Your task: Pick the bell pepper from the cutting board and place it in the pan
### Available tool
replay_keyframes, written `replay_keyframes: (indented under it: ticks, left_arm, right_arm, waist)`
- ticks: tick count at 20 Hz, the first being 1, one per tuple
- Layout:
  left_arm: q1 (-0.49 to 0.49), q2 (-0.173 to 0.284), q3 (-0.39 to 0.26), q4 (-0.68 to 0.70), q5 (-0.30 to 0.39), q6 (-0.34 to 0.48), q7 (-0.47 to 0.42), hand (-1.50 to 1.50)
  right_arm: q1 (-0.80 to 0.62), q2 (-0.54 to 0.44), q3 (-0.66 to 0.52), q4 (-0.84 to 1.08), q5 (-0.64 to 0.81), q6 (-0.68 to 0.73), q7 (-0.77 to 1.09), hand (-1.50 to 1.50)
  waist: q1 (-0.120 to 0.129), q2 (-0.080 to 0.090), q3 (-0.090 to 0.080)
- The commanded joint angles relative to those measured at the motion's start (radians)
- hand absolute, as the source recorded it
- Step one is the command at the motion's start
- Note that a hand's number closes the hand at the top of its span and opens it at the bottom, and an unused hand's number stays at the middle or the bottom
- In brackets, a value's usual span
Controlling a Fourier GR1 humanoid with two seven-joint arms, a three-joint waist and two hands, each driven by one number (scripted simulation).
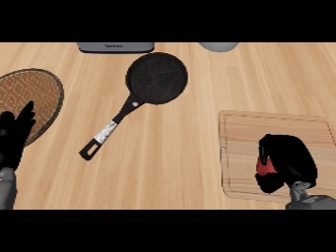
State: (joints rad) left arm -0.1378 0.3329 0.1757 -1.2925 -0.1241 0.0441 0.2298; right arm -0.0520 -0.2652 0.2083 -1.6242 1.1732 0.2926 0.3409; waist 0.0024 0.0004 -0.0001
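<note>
Step in hand: the grasp. Right robot hand (286,165) curls over the bell pepper (264,168) on the cutting board (280,129) — only a red sliver shows at the hand's 9 o'clock side. Left robot hand (10,140) rests open at lower left, over a woven mat (25,93). Next move, likely: lift, then carry toward 11 o'clock to the pan (156,78), well apart across the surface (178,162).
</note>
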Motion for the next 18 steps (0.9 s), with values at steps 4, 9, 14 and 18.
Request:
replay_keyframes:
  ticks: [4,9,14,18]
  left_arm:
    - [0.035,-0.007,0.003,-0.025,0.006,-0.014,-0.005,0.00]
    - [0.027,-0.040,-0.029,-0.057,-0.015,0.011,0.032,0.00]
    - [0.000,0.008,0.035,0.024,0.003,-0.017,-0.038,0.00]
    - [0.012,0.010,0.028,-0.049,0.008,-0.037,0.032,0.00]
  right_arm:
    - [-0.079,0.070,-0.072,-0.027,-0.018,-0.146,0.006,1.50]
    - [-0.176,0.137,-0.049,-0.115,-0.014,-0.277,-0.026,1.50]
    - [-0.304,0.222,-0.010,-0.095,0.004,-0.204,0.056,1.50]
    - [-0.456,0.262,-0.055,0.051,-0.028,-0.234,0.081,1.50]
  waist:
    - [0.001,-0.001,0.001]
    - [0.003,-0.002,0.001]
    - [0.001,0.000,0.000]
    - [0.006,-0.001,0.000]
